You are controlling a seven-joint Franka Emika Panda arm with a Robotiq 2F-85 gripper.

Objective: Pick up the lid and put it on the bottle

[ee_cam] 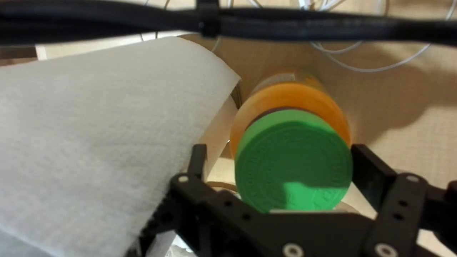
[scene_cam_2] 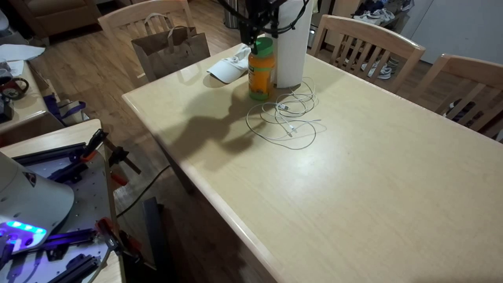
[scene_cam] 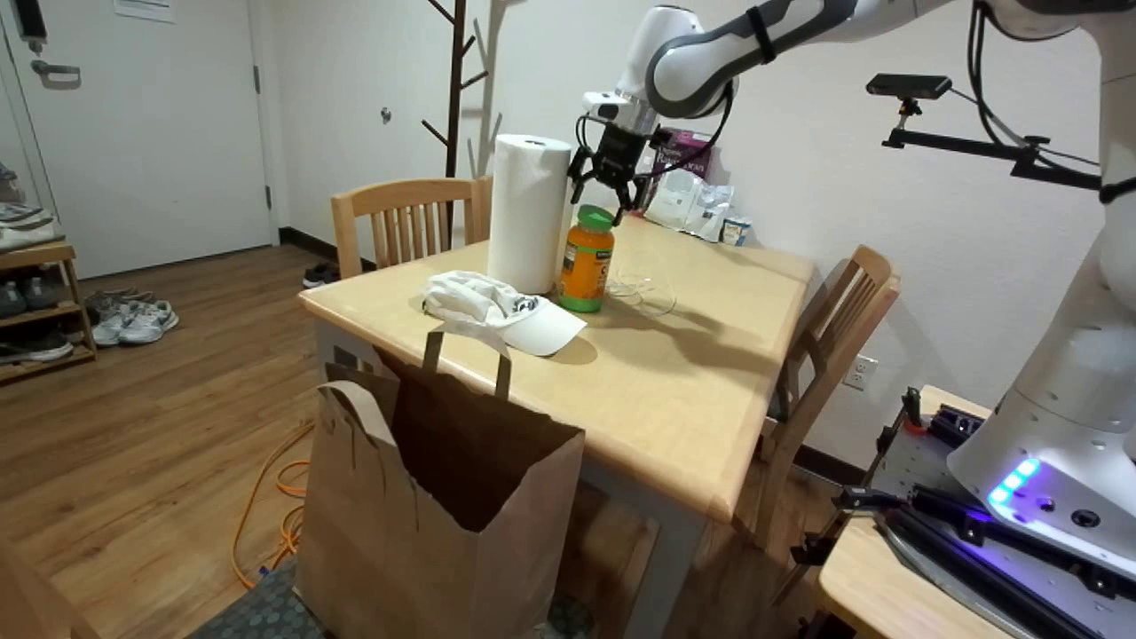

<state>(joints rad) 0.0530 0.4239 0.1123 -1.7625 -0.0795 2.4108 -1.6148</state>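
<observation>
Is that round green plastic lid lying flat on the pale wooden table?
No, the round green plastic lid sits on top of the translucent orange bottle.

In an exterior view I see the bottle (scene_cam: 584, 266) on the table (scene_cam: 639, 413) with the lid (scene_cam: 595, 216) on top, the paper towel roll (scene_cam: 530, 213) just to its left, the hat (scene_cam: 497, 309) on the near left, the bag (scene_cam: 426, 532) off the near edge, and packages (scene_cam: 685, 202) at the far end by the wall (scene_cam: 799, 160). The cable (scene_cam_2: 283, 106) lies right of the bottle in both exterior views. I have the gripper (scene_cam: 599, 207) over the bottle, its fingers (ee_cam: 371, 175) either side of the lid, one between lid and roll.
</observation>
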